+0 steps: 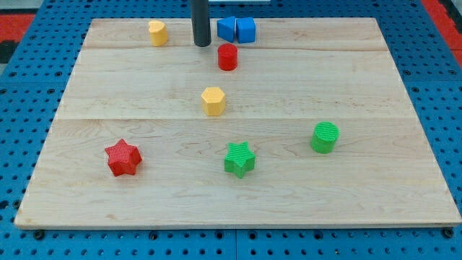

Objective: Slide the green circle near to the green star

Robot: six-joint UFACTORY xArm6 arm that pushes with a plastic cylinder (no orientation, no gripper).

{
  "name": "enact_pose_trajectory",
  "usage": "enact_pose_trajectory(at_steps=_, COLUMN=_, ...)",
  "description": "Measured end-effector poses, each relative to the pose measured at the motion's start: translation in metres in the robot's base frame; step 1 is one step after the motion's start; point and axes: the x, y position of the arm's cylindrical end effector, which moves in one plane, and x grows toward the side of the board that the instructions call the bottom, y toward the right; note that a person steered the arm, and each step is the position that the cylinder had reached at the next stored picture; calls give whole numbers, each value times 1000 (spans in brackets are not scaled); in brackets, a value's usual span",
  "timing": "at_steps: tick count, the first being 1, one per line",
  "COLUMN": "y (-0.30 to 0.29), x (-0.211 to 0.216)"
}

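The green circle (325, 137) stands on the wooden board (375, 195) at the view's lower right. The green star (240, 159) lies to its left and slightly lower, about a hand's width away. My tip (202, 45) is at the view's top centre, far above both green blocks. It sits between the yellow block at the top left and the blue blocks, not touching any block.
A yellow block (157, 32) and two blue blocks (237, 29) sit along the top edge. A red cylinder (228, 56) is just below and right of my tip. A yellow hexagon (213, 101) is at the centre. A red star (122, 157) lies at the lower left.
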Motion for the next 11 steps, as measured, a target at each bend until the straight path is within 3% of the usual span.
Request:
enact_pose_trajectory(at_steps=1, y=-1, x=18)
enact_pose_trajectory(at_steps=2, y=-8, x=73)
enact_pose_trajectory(at_steps=3, y=-14, x=93)
enact_pose_trajectory(at_steps=5, y=122, x=120)
enact_pose_trajectory(at_steps=6, y=232, x=152)
enact_pose_trajectory(at_steps=7, y=256, x=198)
enact_pose_trajectory(at_steps=9, y=137, x=235)
enact_pose_trajectory(at_steps=11, y=107, x=239)
